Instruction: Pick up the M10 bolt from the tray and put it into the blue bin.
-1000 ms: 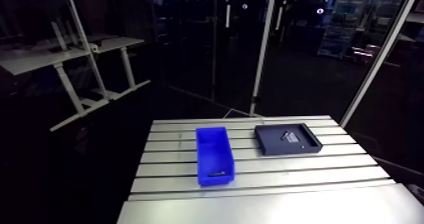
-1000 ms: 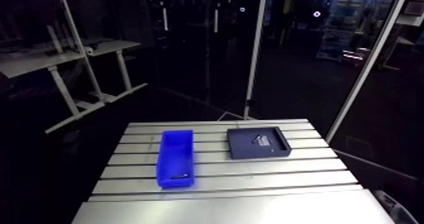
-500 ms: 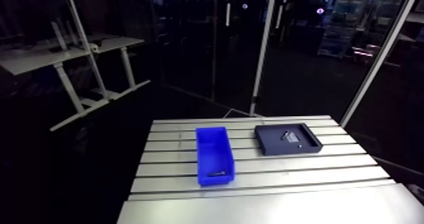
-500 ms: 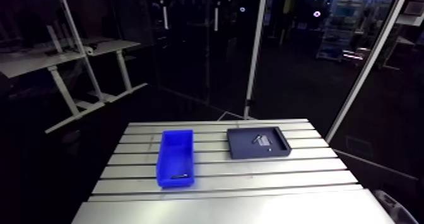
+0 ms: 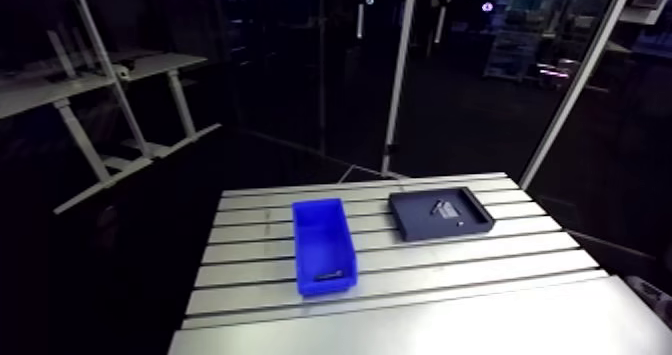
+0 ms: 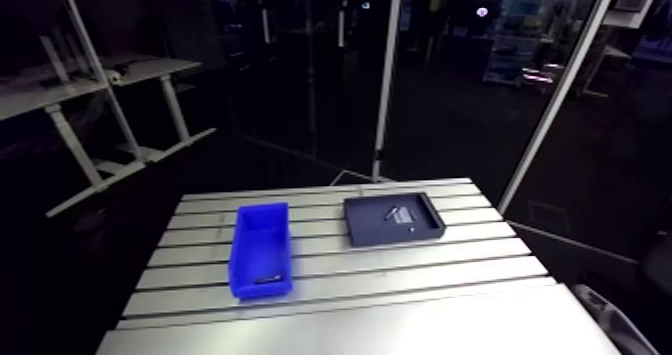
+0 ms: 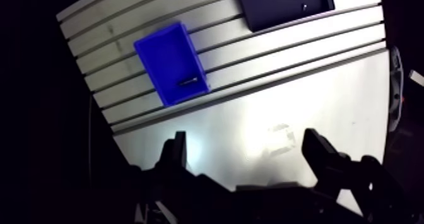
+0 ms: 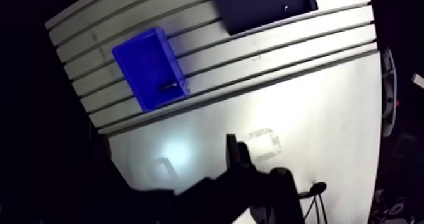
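Observation:
A blue bin (image 5: 318, 231) stands on the slotted table (image 5: 470, 269), and a small dark bolt (image 5: 330, 274) lies inside it at its near end. To its right sits the dark tray (image 5: 415, 222) with a few small metal parts (image 5: 446, 209) in it. In the wrist view my gripper (image 7: 246, 143) hangs high above the smooth near part of the table, well short of the bin (image 7: 163, 57) and the tray (image 7: 265, 9). Its fingers (image 7: 174, 152) stand wide apart with nothing between them. The gripper does not show in the arm view.
The table's left edge (image 5: 200, 269) drops into a dark floor. A smooth plate (image 5: 420, 324) covers the near part of the table. A grey curved object stands at the table's right edge.
The whole arm view has shifted, so the camera moved. The bin, the tray and their contents stay where they were.

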